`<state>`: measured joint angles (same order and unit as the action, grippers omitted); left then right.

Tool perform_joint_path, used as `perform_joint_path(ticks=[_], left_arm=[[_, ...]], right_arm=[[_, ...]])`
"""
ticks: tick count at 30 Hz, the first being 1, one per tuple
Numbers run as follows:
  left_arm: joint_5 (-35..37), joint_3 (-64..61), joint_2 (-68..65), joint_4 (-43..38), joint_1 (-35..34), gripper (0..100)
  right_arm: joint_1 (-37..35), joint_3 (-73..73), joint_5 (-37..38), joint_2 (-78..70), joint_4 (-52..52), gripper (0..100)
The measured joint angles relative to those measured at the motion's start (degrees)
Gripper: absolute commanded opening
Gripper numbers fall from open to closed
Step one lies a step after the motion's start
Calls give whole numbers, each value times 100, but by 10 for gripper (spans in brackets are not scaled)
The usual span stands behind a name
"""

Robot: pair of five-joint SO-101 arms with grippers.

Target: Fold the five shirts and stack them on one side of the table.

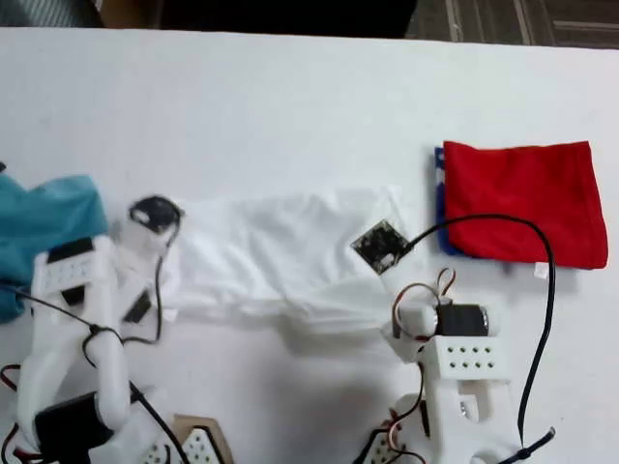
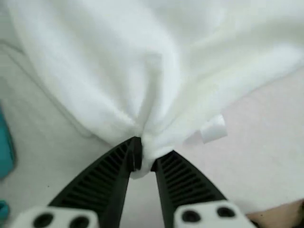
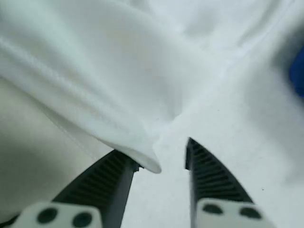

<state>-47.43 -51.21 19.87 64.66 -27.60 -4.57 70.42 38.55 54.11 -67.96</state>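
White tabletop [image 1: 290, 87] is carrying a limp white cloth shirt [image 1: 280, 246] mid-table; left gripper [image 2: 142, 159] is pinching its bunched edge, right gripper [image 3: 164, 156] is gaping over a fold. Probably light, floppy: hems are offering best hold.

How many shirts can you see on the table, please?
4: a teal shirt at the left edge, a white shirt in the middle, a red shirt folded at right, a blue shirt beneath it; others may be hidden.

No legible text or numbers, even on the small tag [image 2: 212, 129] of the white shirt [image 2: 142, 61]
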Motion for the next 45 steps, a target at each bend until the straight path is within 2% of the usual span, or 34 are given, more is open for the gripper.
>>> perform_joint_path(ticks=[9, 14, 19, 22, 25, 27, 35, 45], left_arm=[[246, 2444, 0, 976, -281, 178], [299, 2602, -141, 941, -229, 178], [756, 2620, -1099, 492, 9, 177], [1029, 2629, -1890, 202, 352, 177], [1398, 3024, -2541, 18, 536, 177], [1547, 3393, -2910, -18, 554, 177], [1653, 4888, -4255, 404, 290, 177], [1653, 5776, -4466, 695, 158, 168]], right_arm=[[0, -1327, 0, 0, 0, 247], [9, -1987, 0, 0, 0, 247], [9, -2092, 0, 0, 299, 241], [0, -1952, 0, -88, 967, 174], [-18, -1890, 0, -659, 1618, 61], [-88, -1969, -132, -1213, 1811, 29], [-97, -3226, -378, -3218, 1653, 74], [-105, -3473, -378, -3921, 1635, 74]])
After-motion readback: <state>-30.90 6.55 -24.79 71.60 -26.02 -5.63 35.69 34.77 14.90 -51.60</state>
